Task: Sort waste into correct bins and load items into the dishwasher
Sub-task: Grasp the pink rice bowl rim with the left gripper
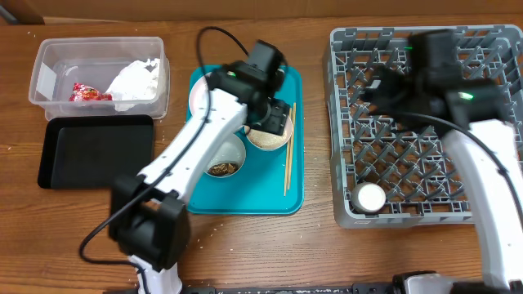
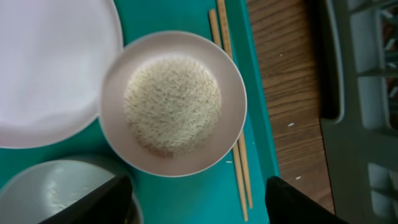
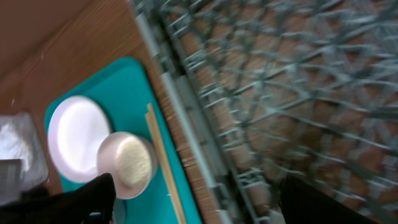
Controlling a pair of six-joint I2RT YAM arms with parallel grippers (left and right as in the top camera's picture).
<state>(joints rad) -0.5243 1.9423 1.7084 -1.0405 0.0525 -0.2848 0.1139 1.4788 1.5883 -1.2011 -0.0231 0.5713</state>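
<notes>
A white bowl of rice [image 2: 173, 102] sits on the teal tray [image 1: 286, 192], next to a flat white plate [image 2: 43, 68] and a bowl with brown scraps [image 1: 223, 166]. Wooden chopsticks [image 1: 288, 159] lie on the tray's right side. My left gripper [image 2: 198, 202] is open and empty just above the rice bowl [image 1: 268, 135]. My right gripper [image 3: 199, 202] is open and empty above the grey dish rack [image 1: 425, 122], which holds a small white cup [image 1: 371, 197]. The clear tub [image 1: 98, 69] holds a red-and-white wrapper [image 1: 88, 94] and a crumpled napkin [image 1: 135, 77].
A shallow black tray [image 1: 96, 151] lies in front of the clear tub at the left. Loose rice grains [image 1: 214, 229] dot the wooden table by the teal tray's right edge. The teal tray and rack stand close together.
</notes>
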